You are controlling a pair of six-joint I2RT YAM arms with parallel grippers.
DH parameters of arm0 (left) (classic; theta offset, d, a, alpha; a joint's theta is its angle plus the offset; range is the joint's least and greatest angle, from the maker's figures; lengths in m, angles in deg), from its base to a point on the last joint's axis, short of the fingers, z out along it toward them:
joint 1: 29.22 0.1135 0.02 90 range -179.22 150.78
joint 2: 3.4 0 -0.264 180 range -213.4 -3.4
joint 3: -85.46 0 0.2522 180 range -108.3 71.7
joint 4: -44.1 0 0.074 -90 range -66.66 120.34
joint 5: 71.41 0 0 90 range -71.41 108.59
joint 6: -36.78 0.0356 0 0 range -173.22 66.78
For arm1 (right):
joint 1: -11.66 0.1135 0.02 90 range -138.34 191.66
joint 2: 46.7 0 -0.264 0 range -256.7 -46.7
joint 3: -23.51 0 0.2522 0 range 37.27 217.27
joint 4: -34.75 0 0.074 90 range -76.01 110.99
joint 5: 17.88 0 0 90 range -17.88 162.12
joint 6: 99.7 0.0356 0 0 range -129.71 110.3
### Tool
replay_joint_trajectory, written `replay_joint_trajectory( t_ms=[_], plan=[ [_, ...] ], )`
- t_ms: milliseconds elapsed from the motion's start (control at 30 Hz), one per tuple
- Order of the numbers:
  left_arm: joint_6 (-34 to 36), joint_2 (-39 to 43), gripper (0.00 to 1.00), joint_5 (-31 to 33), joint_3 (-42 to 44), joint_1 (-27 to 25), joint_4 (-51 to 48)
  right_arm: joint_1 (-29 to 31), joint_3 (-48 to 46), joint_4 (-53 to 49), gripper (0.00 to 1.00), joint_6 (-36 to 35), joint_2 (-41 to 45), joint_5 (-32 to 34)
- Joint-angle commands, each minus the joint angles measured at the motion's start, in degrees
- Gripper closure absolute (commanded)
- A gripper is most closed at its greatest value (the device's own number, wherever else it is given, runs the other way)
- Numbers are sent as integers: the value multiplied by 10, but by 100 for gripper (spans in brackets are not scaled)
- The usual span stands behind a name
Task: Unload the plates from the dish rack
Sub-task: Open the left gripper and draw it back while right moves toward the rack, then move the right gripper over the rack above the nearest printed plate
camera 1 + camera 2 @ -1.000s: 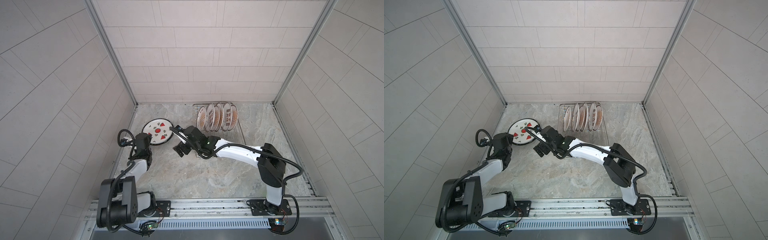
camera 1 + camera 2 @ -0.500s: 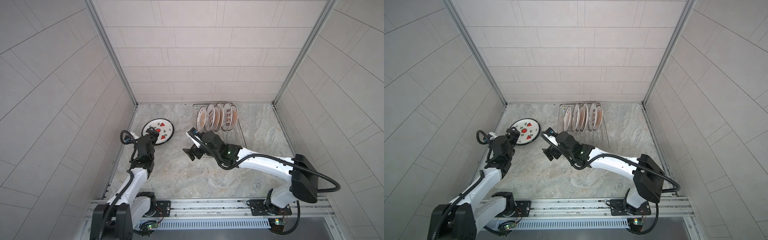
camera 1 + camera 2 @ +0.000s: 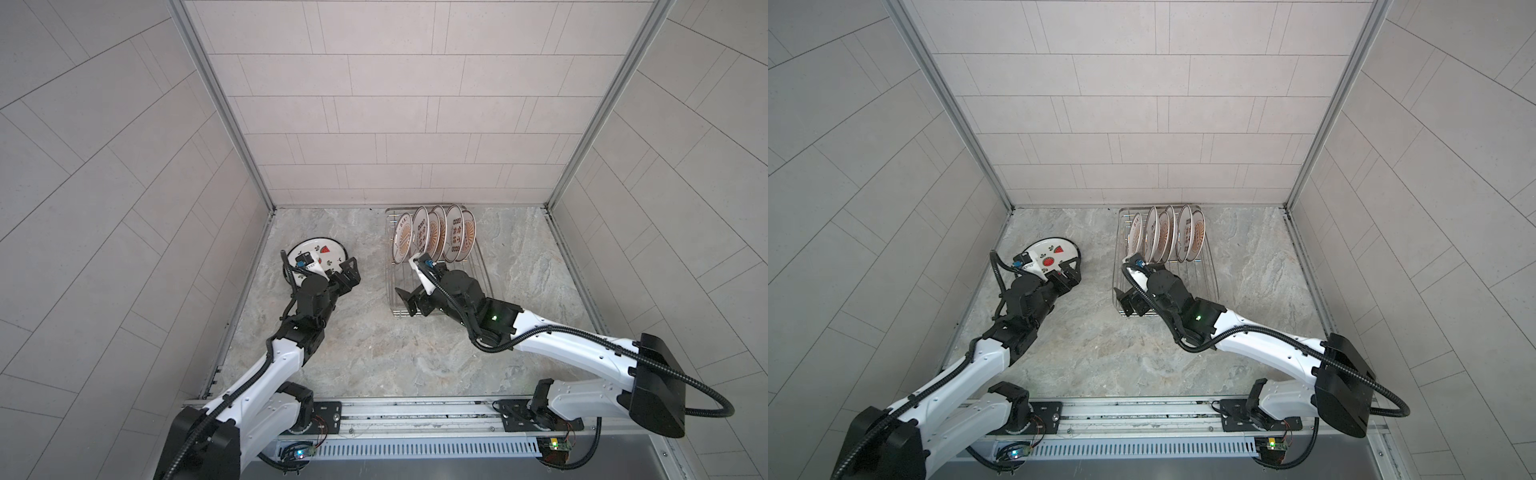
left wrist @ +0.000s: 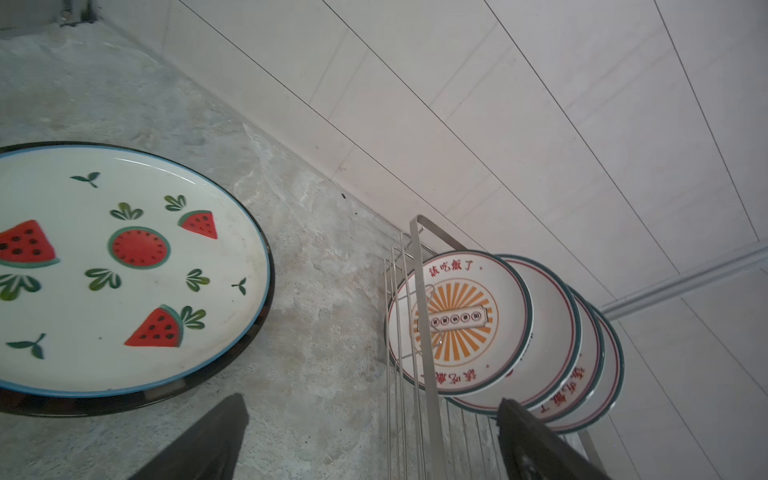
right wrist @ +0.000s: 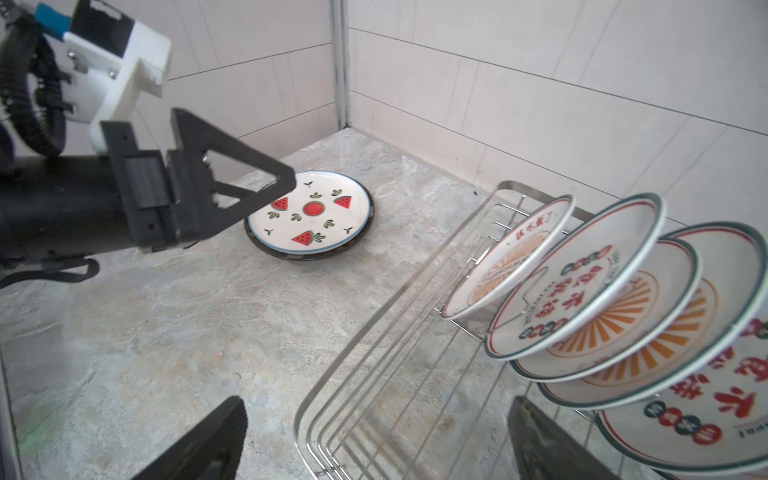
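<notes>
A watermelon plate [image 3: 318, 250] [image 3: 1054, 248] [image 4: 124, 270] [image 5: 309, 216] lies flat on the counter at the left. Several sunburst plates [image 3: 432, 235] [image 3: 1158, 235] [image 4: 457, 320] [image 5: 582, 270] stand upright at the far end of the dish rack [image 3: 478, 274] [image 3: 1204, 282] [image 4: 419, 249] [image 5: 374, 324]. My left gripper [image 3: 351, 272] [image 3: 1073, 272] [image 4: 370, 401] is open and empty, just off the watermelon plate's near right edge. My right gripper [image 3: 405, 301] [image 3: 1125, 303] [image 5: 376, 401] is open and empty over the rack's near left corner, short of the plates.
The rack's near half is bare wire. Marble counter lies between the flat plate and the rack. Tiled walls close the left, back and right sides. In the right wrist view the left arm's black finger [image 5: 232, 166] reaches in front of the watermelon plate.
My left gripper moved right from the left side to the near right edge of the watermelon plate, which stays flat. My right arm swung right from beside that plate to the rack's near left corner.
</notes>
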Motion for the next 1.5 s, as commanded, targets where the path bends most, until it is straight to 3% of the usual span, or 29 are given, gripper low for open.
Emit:
replay_joint_trajectory(
  t_ms=[0, 267, 433, 867, 1133, 1367, 1467],
  plan=[
    [60, -1, 0, -16, -9, -24, 39, -29, -20, 17, 0, 33, 36, 10],
    [85, -55, 0, -132, 8, -58, 125, -88, -53, 11, 0, 67, 78, -6],
    [105, -86, 0, -130, 0, -82, 140, -117, -47, -13, 0, 93, 82, -4],
    [105, -107, 0, -198, 53, -96, 248, -193, 12, -86, 1, 112, 89, 0],
    [89, -139, 0, -214, 88, -97, 349, -204, 104, -145, 4, 104, 15, -2],
    [87, -138, 0, -217, 84, -97, 336, -204, 200, -190, 7, 104, -72, -11],
    [87, -135, 0, -190, 84, -97, 325, -204, 240, -207, 15, 110, -107, -16]
  ],
)
